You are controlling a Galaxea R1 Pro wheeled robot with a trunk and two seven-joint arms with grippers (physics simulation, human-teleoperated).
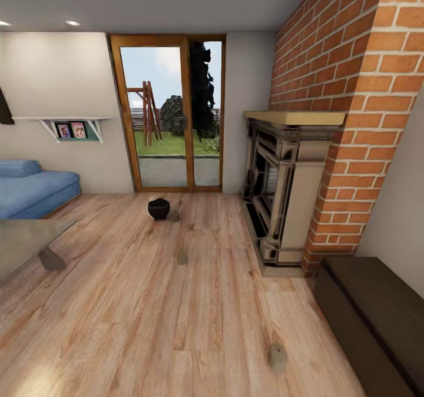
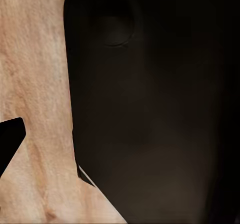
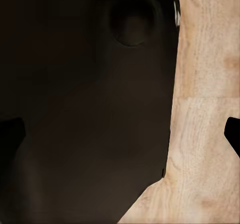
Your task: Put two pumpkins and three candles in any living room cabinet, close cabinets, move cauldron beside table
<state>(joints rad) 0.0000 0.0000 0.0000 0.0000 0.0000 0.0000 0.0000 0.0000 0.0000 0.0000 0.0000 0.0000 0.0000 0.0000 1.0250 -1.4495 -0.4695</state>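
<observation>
Three candles stand on the wood floor (image 1: pixel 118 326), the nearest candle (image 1: pixel 277 357) just off the closed dark cabinet (image 1: pixel 377 314), the cauldron (image 1: pixel 158 208) by the patio door; jaws' state indeterminable; advise squaring up to it first.

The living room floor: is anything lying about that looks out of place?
Yes. Three candles sit loose on the wooden floor: one near the dark cabinet at, one mid-floor, one beside the black cauldron at. The cauldron also stands on the bare floor, near the glass door.
</observation>
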